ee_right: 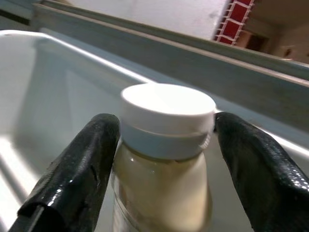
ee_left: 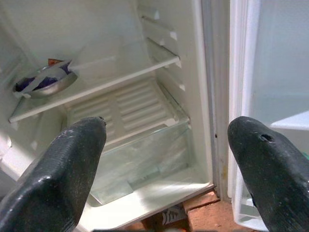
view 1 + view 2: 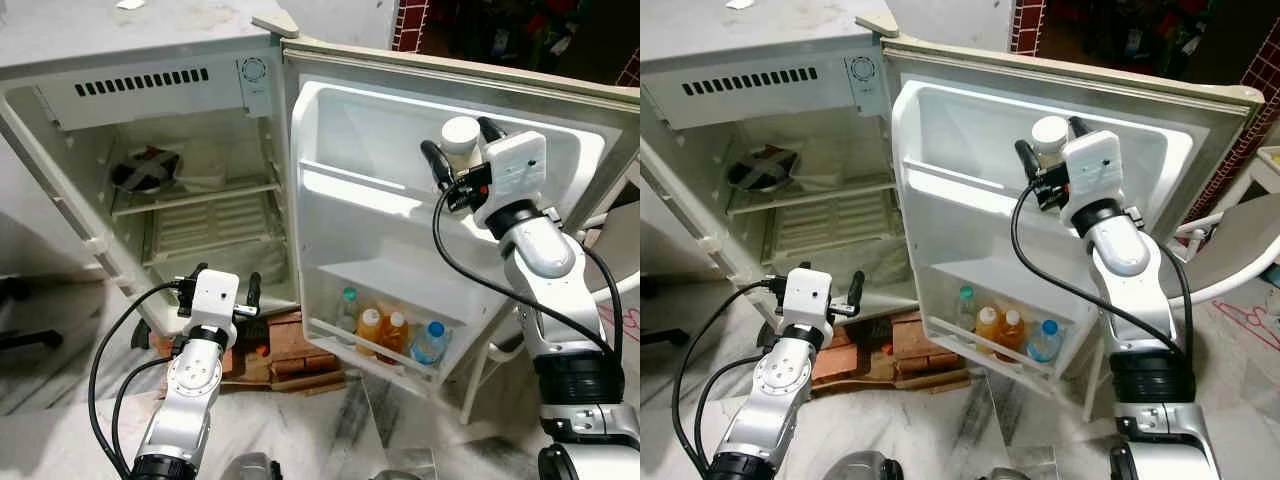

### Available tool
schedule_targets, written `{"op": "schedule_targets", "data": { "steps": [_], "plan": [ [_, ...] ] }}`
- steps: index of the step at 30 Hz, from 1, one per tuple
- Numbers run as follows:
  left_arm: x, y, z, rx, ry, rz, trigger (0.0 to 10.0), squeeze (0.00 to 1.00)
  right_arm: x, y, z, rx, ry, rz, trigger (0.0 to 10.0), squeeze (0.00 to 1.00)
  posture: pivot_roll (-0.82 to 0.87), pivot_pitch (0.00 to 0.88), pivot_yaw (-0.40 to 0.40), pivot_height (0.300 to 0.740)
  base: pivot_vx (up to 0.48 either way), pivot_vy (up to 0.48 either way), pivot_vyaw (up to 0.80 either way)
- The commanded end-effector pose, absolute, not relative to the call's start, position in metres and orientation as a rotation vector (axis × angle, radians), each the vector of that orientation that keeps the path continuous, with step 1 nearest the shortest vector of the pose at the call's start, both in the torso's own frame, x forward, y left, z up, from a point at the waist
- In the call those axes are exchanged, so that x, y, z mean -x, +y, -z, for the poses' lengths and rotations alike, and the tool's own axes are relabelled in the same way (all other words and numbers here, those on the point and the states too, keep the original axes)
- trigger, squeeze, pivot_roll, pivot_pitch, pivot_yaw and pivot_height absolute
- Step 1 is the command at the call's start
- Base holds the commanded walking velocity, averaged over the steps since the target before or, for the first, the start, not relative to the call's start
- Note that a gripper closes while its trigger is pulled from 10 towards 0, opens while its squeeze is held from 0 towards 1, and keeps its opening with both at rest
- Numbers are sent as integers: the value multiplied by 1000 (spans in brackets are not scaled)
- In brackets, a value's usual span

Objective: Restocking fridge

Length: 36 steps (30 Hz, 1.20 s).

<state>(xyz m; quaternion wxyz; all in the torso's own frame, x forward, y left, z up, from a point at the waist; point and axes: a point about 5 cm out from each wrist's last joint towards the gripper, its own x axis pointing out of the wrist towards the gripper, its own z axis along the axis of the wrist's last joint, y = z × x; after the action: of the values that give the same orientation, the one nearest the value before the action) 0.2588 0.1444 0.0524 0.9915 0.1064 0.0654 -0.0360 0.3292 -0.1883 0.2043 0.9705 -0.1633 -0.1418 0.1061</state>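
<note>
A small fridge stands open, its door swung to the right. My right gripper is raised in front of the door's upper shelf, shut on a bottle with a white cap and creamy liquid. In the door's bottom rack stand several bottles: a green-capped one, two orange ones and a blue-capped one. My left gripper is open and low, before the fridge's bottom edge. A metal bowl sits on the inner glass shelf.
Red bricks lie under the fridge front. A crisper drawer fills the fridge bottom. A white chair stands at the right behind the door. The floor is pale marble.
</note>
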Motion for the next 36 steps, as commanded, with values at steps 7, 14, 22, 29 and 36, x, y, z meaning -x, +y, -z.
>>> {"op": "schedule_targets", "data": {
  "steps": [7, 14, 22, 29, 36],
  "plan": [
    [-259, 144, -52, -227, 138, 71, 10000, 0, -331, -197, -221, 329, -369, -131, 10000, 1000, 4, 0, 24, 740, 0, 0, 0],
    [-259, 144, -53, -226, 136, 72, 10000, 0, -325, -201, -229, 314, -443, -67, 10000, 1000, 3, 0, 23, 740, 0, 0, 0],
    [-259, 144, -52, -224, 140, 60, 10000, 0, -303, -202, -223, 291, -495, 33, 10000, 1000, 4, 0, 23, 740, 0, 0, 0],
    [-262, 143, -52, -235, 143, 53, 10000, 0, -285, -188, -208, 338, -513, 47, 10000, 1000, -7, 0, 32, 740, 0, 0, 0],
    [-263, 142, -52, -235, 139, 50, 10000, 0, -273, -184, -194, 356, -488, 43, 10000, 780, -9, 0, 34, 740, 0, 0, 0]
  ]
}}
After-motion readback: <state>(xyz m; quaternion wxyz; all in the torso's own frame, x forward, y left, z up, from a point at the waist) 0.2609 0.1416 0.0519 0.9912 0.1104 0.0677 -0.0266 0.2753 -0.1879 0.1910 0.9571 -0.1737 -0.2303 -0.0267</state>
